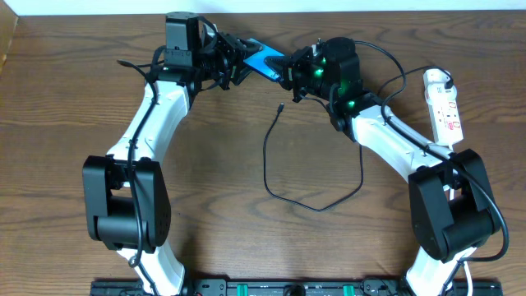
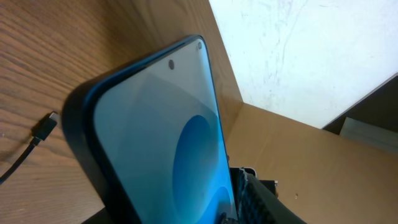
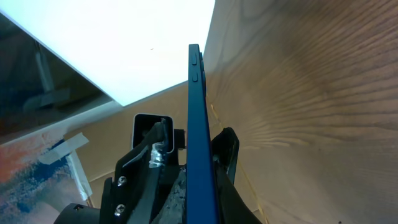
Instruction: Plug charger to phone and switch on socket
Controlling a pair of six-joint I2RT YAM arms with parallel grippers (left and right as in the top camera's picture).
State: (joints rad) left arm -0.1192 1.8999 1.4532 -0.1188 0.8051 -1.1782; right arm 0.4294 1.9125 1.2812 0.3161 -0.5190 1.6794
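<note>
One charger (image 1: 265,160) lies slack on the table (image 1: 82,99), its loop nearest the arm bases. Its one small tip (image 1: 281,105) rests free on the wood, touching nothing. One white socket (image 1: 445,103) sits at the right edge beside the right arm, its red switches too small to count. Farthest back is one phone (image 1: 265,60), blue screen, tilted, between two grippers. The right gripper (image 1: 292,70) pinches the phone, its two fingers (image 3: 227,149) on opposite faces. The left gripper (image 1: 238,64) is at the phone's other end, but I can't tell if it grips.
</note>
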